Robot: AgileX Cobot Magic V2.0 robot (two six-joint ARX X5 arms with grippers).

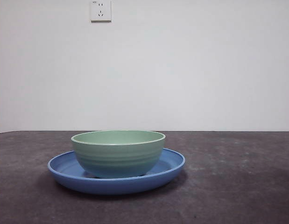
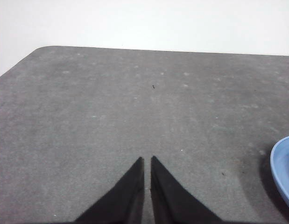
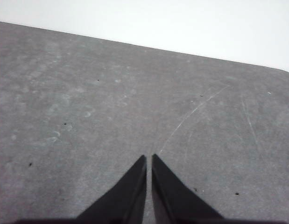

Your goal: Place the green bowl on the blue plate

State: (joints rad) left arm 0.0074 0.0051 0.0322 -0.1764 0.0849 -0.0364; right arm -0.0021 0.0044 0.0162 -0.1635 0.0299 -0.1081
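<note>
Front view: the green bowl [image 1: 118, 153] is seen upright inside the blue plate [image 1: 65, 173] on the bench [image 1: 237, 186]. Both grippers, left [image 2: 147, 161] and right [image 3: 149, 158], are clenched on nothing, over bare bench; the left is judged nearer, the plate's rim edging its view.

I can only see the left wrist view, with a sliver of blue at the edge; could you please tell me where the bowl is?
Observer: The bowl sits upright in the plate, on the front view.
Operator: Thank you. Is any gripper holding it?
Observer: No gripper shows in the front view, so nothing touches it.
Operator: And where is the right gripper, please?
Observer: The right gripper is over bare table, jaws shut, holding nothing.
</note>
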